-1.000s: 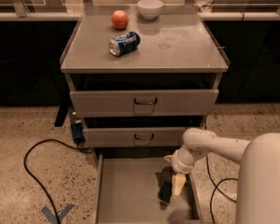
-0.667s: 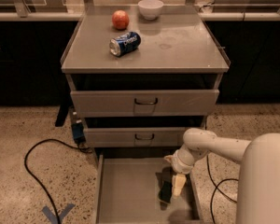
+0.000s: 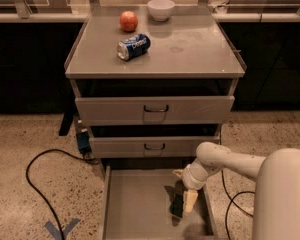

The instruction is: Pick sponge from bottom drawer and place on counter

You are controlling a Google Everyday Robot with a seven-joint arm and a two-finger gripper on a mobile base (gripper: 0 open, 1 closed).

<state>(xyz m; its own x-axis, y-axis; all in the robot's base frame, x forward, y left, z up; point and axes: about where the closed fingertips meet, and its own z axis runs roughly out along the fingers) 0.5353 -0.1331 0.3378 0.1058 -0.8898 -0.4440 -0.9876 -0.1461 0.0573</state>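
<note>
Counted near: one sponge [image 3: 176, 207], one gripper [image 3: 184, 203] and one white arm [image 3: 230, 161] are seen.
Drawers: three are counted. The bottom drawer [image 3: 135, 204] is pulled out. Two upper drawers [image 3: 155, 109] with dark handles are seen above it.
Counted far: one blue soda can [image 3: 133, 46] on its side, one red apple [image 3: 129, 21] and one white bowl [image 3: 161, 9] are set on the counter [image 3: 190, 49].
Surface: the counter is flat and grey, with a small raised rim.
Room: a speckled floor [image 3: 30, 134] is seen, with one black cable [image 3: 32, 184] and a blue tape mark [image 3: 60, 229] on the left.
Sponge: a small dark block is seen in the bottom drawer, toward the right wall.
Gripper: it is lowered into the bottom drawer, just above the sponge. It is wide open and not holding the sponge.
</note>
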